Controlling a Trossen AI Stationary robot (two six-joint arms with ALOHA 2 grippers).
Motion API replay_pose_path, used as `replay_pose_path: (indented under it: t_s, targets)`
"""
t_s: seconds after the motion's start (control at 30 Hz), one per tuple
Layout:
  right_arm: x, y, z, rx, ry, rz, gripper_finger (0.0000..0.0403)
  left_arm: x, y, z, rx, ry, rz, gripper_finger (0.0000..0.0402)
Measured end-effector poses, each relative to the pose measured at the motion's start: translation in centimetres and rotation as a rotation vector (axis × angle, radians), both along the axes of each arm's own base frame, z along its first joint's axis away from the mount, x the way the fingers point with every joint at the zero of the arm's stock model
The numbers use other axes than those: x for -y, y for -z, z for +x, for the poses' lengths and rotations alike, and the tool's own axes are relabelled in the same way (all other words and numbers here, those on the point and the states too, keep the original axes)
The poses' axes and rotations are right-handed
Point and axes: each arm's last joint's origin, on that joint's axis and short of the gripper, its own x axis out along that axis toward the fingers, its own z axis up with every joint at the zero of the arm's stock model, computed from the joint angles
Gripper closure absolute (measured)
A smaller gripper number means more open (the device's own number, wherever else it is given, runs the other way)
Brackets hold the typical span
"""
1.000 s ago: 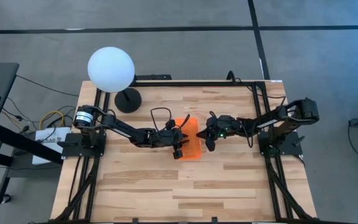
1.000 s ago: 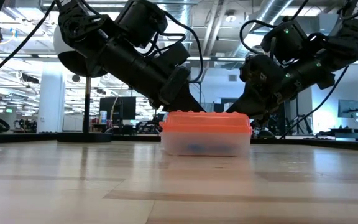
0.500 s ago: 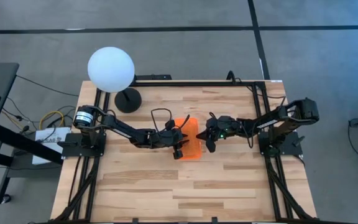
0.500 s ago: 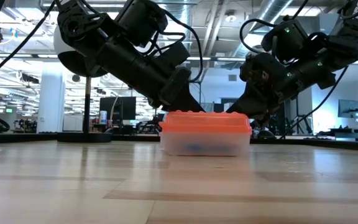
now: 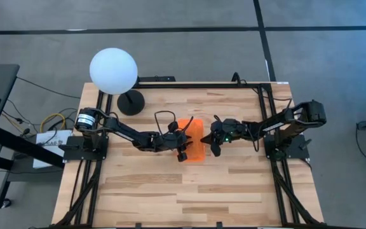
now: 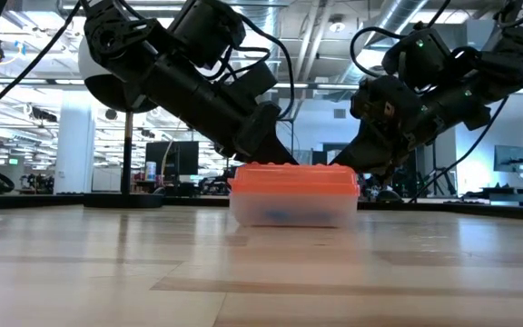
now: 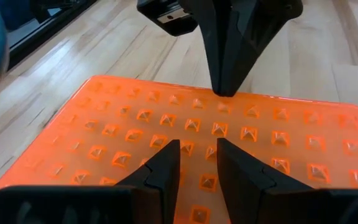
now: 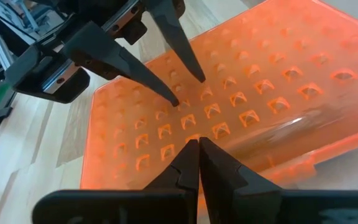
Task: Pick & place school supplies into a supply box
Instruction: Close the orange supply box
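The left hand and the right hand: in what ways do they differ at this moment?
The left hand has a small gap between its fingers, while the right hand has its fingers pressed together. The left hand reaches the orange lid of the supply box from the left side of the table; the right hand comes from the right side. Both hang low over the closed lid, tips pointing at each other, and neither holds anything.

Left end effector (image 7: 196, 163) parted; right end effector (image 8: 198, 163) (tips together) closed.

Two black jointed arms (image 5: 129, 132), looped black cables, green indicator light.
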Motion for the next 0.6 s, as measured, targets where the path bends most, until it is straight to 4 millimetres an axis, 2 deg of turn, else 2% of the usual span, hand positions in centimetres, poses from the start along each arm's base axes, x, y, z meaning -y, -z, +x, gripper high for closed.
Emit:
replay_pose_path:
  t_s: [0.6]
  targets:
    - [0.0,-0.01,0.0,0.001,-0.005,-0.006,0.0395,0.09,-0.02,0.04,0.005,0.022,-0.015,0.0304]
